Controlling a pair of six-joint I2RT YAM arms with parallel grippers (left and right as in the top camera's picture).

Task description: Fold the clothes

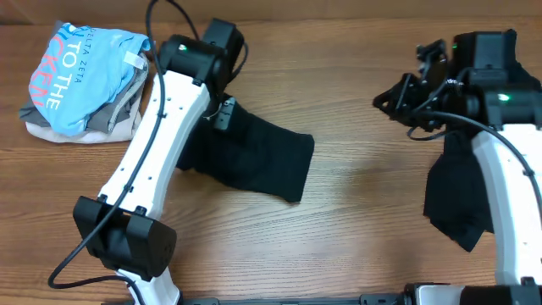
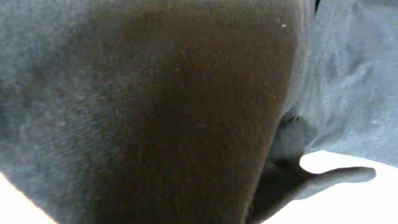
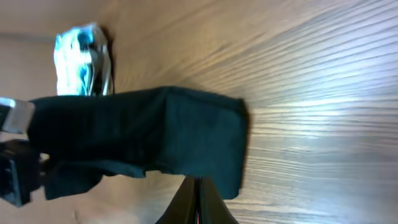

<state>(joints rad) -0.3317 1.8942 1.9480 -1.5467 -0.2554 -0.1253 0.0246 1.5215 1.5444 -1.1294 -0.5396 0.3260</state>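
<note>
A folded black shirt [image 1: 262, 161] hangs from my left gripper over the wooden table at centre-left. My left gripper [image 1: 222, 112] sits at its upper left edge and appears shut on the cloth. Dark fabric [image 2: 186, 112] fills the left wrist view and hides the fingers. My right gripper [image 1: 394, 100] hovers at the upper right, shut and empty; its fingers [image 3: 199, 186] are pressed together and point toward the black shirt [image 3: 155, 130]. A second black garment [image 1: 457, 199] lies under the right arm. A light-blue lettered tee [image 1: 76, 72] tops a pile at the upper left.
Grey and beige garments [image 1: 114, 119] lie under the blue tee; the pile also shows in the right wrist view [image 3: 81, 59]. Bare wood table [image 1: 364, 186] lies between the two black garments. The left arm's base [image 1: 127, 241] stands at the front left.
</note>
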